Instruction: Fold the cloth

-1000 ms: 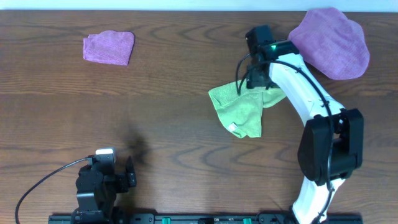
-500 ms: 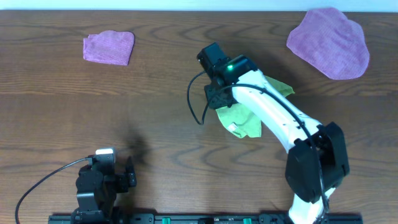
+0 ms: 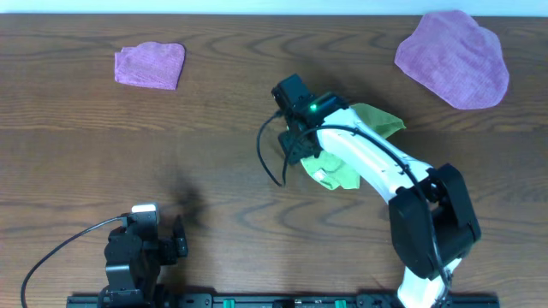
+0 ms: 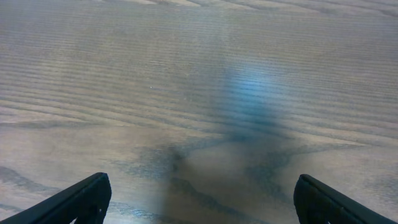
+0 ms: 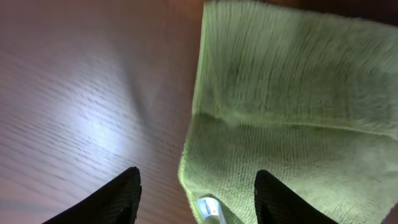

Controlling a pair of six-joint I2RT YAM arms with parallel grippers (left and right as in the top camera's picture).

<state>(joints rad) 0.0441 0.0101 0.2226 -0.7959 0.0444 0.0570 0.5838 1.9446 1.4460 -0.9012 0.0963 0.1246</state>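
The lime-green cloth [image 3: 374, 119] lies crumpled at the table's middle right, mostly under my right arm. In the right wrist view the cloth [image 5: 292, 112] shows one layer folded over another, with its white care tag [image 5: 208, 208] at the near left corner. My right gripper [image 3: 296, 151] is open at the cloth's left edge. In the right wrist view the right gripper [image 5: 199, 202] straddles that edge, one finger over bare wood and one over the cloth, holding nothing. My left gripper [image 3: 175, 242] is open and empty at the front left, and the left gripper [image 4: 202, 205] sees only wood.
A large purple cloth [image 3: 454, 58] lies at the back right. A small purple cloth [image 3: 151, 65] lies at the back left. Bare dark wood table [image 3: 214, 171] lies between them. A black cable [image 3: 267, 158] loops beside the right wrist.
My right gripper has moved left and then toward the front across the green cloth. The cloth has not shifted; the arm now covers a different part of it. The left arm has not moved.
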